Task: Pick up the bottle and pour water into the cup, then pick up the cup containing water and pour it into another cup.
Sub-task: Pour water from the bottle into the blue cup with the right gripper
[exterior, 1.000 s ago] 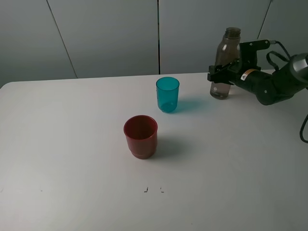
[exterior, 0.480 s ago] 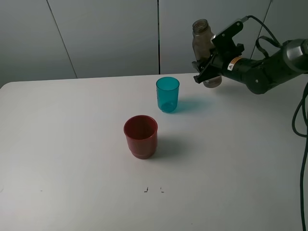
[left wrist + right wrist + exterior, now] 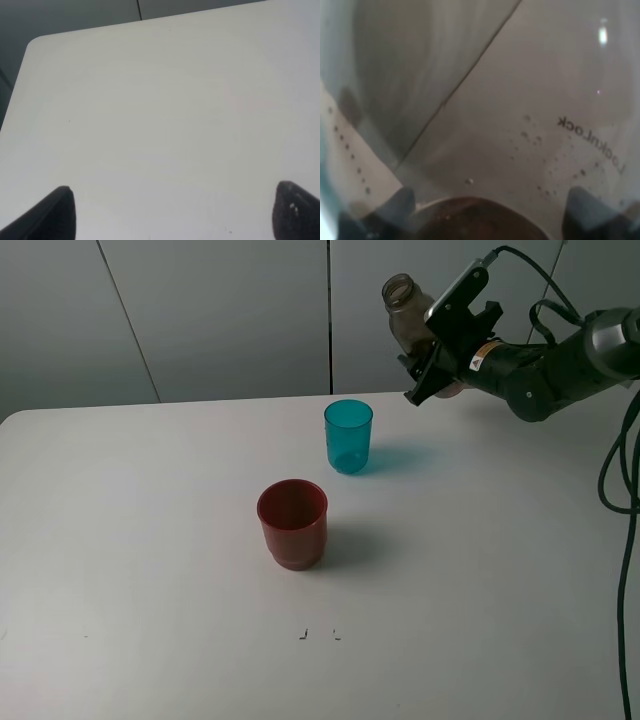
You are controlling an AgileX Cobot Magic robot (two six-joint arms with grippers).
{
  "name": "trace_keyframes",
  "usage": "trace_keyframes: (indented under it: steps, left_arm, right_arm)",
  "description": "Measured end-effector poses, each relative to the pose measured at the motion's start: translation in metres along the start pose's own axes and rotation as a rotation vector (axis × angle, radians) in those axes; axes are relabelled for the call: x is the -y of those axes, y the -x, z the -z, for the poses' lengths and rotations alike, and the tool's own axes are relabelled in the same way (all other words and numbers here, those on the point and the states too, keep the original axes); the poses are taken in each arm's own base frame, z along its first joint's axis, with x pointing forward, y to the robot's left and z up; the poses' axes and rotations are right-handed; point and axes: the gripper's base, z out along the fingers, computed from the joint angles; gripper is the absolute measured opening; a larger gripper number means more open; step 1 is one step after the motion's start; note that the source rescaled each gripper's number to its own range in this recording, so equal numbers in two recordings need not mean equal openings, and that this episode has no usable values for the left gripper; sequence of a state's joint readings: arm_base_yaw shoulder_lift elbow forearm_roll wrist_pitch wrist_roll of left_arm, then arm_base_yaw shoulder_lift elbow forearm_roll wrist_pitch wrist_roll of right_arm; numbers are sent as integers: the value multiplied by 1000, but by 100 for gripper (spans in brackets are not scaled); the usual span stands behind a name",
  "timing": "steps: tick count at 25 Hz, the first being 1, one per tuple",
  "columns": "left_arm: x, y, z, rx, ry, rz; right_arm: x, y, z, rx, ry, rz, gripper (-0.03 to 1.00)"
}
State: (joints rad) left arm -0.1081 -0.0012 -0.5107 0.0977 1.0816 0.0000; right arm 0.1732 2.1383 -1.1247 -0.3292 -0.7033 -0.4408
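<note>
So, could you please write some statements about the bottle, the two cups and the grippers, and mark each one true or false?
1. The right gripper holds the bottle above the table. True.
2. The bottle is upright. False: it is tilted, with its neck leaning toward the teal cup's side.
3. The teal cup lies on its side. False: it stands upright on the table.
4. The red cup stands apart from the teal cup. True.
5. The left gripper holds the red cup. False: it is open over bare table.
</note>
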Motion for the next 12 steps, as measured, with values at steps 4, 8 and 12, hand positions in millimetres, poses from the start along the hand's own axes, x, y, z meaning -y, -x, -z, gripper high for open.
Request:
trace_keyframes:
  steps: [4, 8, 12]
  left_arm:
    - [0, 0, 0, 0, 0, 0]
    - [0, 0, 0, 0, 0, -7]
    - [0, 0, 0, 0, 0, -7]
  right_arm:
    - [0, 1, -1, 1, 0, 17, 0]
    - [1, 2, -1, 3, -1, 18, 0]
    - [0, -1, -9, 10, -3, 19, 0]
